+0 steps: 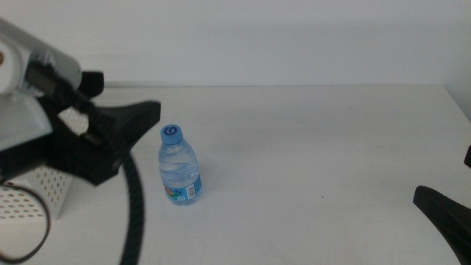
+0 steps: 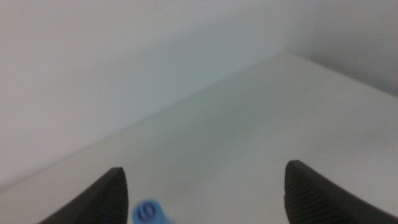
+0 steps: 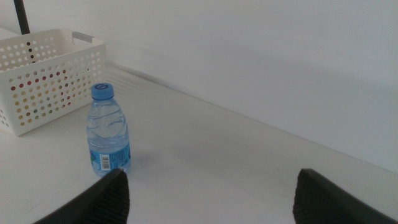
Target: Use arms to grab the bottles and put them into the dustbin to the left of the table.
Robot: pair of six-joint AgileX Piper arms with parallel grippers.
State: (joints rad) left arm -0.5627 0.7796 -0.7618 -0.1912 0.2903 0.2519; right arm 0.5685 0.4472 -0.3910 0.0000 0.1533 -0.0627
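Observation:
A short clear water bottle [image 1: 179, 167] with a blue cap and label stands upright on the white table [image 1: 316, 140], left of centre. My left gripper [image 2: 205, 180] hovers above and just left of it, jaws wide open, and only the blue cap [image 2: 147, 213] shows between them, near one jaw. In the middle view its black finger [image 1: 143, 112] points right over the bottle. The white perforated dustbin [image 3: 43, 74] stands at the table's left. The right wrist view shows the bottle [image 3: 109, 134] beside the bin. My right gripper [image 3: 214, 186] waits open at the near right [image 1: 441, 208].
The dustbin's corner [image 1: 40, 195] shows under the left arm, whose black cable [image 1: 135, 206] hangs down in front. Red and yellow tints show through the bin's holes. Bare white tabletop stretches right of the bottle to the far edge [image 1: 294, 86].

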